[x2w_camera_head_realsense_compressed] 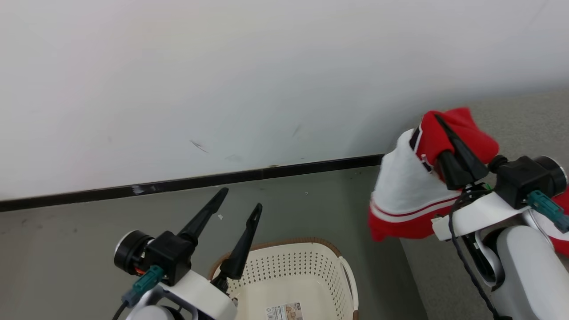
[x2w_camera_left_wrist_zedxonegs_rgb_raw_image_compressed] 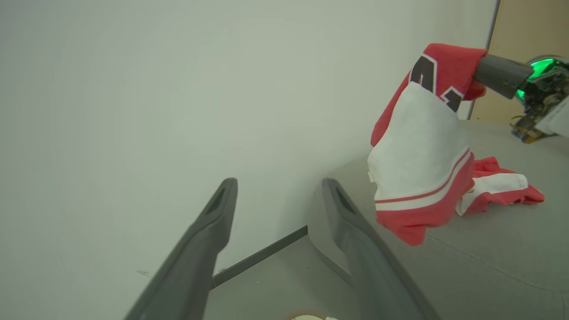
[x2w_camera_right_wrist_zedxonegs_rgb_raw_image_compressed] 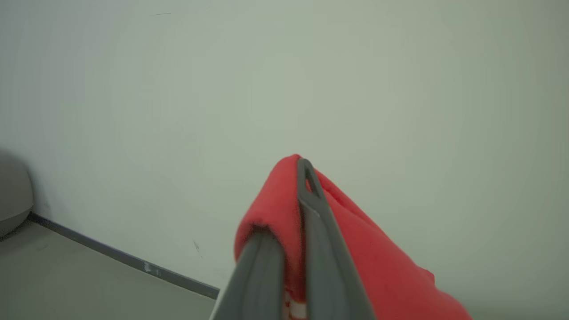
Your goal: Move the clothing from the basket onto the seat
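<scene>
Our right gripper (x2w_camera_head_realsense_compressed: pixel 441 122) is clamped on the red numbered jersey (x2w_camera_head_realsense_compressed: pixel 409 186), which hangs at the seat's (x2w_camera_head_realsense_compressed: pixel 511 115) left edge, its hem about over the rounded corner. Released here, we judge it could slide to the floor (x2w_camera_head_realsense_compressed: pixel 311 200), or cling to the finger it drapes. Another red garment (x2w_camera_left_wrist_zedxonegs_rgb_raw_image_compressed: pixel 498 189) lies on the seat. Our left gripper (x2w_camera_head_realsense_compressed: pixel 241 199) hovers spread and empty above the basket (x2w_camera_head_realsense_compressed: pixel 284 243).

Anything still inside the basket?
In the basket, the visible floor is bare except a printed label. Its near part runs off the head view and the left gripper covers one corner, so those are unchecked.
</scene>
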Controlling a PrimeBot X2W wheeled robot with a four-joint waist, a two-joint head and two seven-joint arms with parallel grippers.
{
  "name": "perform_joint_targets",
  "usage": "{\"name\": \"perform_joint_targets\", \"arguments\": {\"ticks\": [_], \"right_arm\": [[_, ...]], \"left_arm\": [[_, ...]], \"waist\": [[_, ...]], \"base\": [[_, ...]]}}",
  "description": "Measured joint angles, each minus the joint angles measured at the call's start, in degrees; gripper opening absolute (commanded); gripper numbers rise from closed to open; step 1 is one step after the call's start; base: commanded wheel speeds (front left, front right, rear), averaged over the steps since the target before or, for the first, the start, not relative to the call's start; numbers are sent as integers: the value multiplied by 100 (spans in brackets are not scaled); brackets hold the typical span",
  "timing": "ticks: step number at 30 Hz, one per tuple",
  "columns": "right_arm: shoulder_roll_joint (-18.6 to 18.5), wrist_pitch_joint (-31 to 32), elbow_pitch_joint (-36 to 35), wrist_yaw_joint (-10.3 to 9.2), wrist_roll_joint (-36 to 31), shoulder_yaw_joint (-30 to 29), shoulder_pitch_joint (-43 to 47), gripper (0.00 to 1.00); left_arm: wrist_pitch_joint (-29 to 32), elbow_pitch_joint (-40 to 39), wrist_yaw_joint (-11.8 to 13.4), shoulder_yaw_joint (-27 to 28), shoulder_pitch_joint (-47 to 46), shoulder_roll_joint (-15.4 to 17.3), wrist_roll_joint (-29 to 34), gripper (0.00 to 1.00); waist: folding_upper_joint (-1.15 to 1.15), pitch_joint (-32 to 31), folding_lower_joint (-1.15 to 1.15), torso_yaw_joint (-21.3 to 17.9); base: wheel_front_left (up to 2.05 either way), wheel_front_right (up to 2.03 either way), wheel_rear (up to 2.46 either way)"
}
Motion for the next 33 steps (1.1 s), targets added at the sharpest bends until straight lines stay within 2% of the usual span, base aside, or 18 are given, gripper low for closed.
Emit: {"name": "perform_joint_targets", "arguments": {"ticks": [13,27,33], "right_arm": [[33,-1,-650,0,-138,-959,704,0],[124,0,-1062,0,-366,-1188,1281,0],[146,0,-1204,0,-381,-1475,1497,0]], "left_arm": [[-269,204,-372,-787,346,-158,-83,100],[-454,365,-491,-1232,346,-298,-124,100],[-535,424,-497,-1357,335,-326,-136,100]], "waist": [[0,-61,0,-429],[0,-119,0,-953],[0,-122,0,-1238]], "base": [[0,0,0],[0,0,0],[0,0,0]]}}
